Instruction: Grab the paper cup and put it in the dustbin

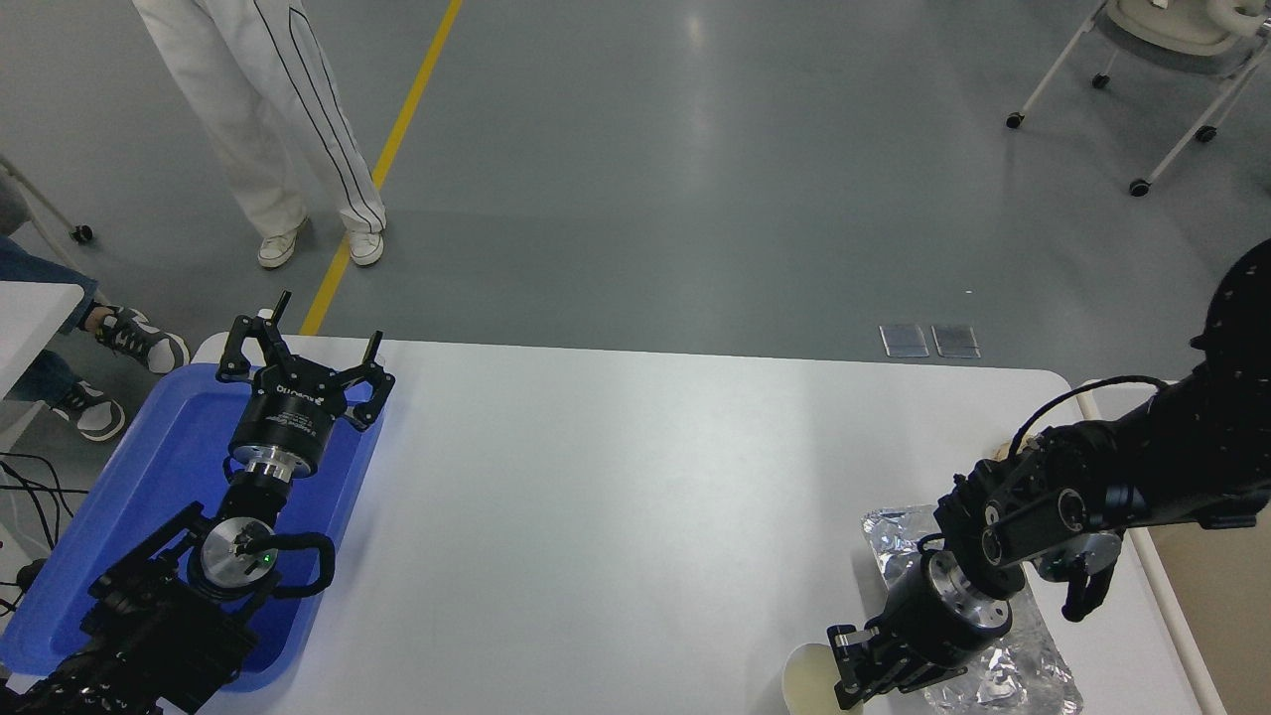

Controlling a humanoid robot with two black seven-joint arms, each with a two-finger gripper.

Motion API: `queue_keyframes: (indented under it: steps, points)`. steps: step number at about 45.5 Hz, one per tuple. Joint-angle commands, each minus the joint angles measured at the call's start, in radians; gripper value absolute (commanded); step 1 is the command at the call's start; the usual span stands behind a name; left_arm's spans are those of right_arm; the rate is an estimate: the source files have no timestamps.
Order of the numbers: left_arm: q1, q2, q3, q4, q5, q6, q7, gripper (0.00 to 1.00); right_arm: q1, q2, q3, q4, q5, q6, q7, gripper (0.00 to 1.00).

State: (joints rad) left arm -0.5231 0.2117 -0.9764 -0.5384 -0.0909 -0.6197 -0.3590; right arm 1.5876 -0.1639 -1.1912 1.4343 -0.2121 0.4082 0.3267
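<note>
Right pincer point(862, 667) angled down; left pincer point(303, 362) spread.

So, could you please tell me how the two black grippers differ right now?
The left gripper hangs over the shallow blue plastic tray with fingers spread, holding nothing. The right gripper sits low at the table's near edge, against the small white paper cup. Both are black.

Crinkled shiny foil tray point(1003, 667); glossy blue plastic tray point(159, 477) (smooth); matt white table point(616, 516).
</note>
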Motion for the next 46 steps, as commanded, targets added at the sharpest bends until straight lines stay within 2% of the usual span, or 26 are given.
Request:
queue_keyframes:
  steps: [1,15,35,46]
  points:
    - [0.000,0.000,0.001,0.000,0.000,0.000,0.000,1.00,0.089,-0.042,-0.031,0.001,0.010,0.106,0.000,0.00]
    - [0.000,0.000,0.001,0.000,0.000,0.000,0.000,1.00,0.304,-0.069,-0.139,0.001,0.039,0.377,0.003,0.00]
    - [0.000,0.000,0.001,0.000,0.000,0.000,0.000,1.00,0.640,-0.101,-0.231,0.005,0.016,0.377,0.006,0.00]
    - [0.000,0.000,0.001,0.000,0.000,0.000,0.000,1.00,0.710,-0.097,-0.243,0.008,-0.046,0.377,0.006,0.00]
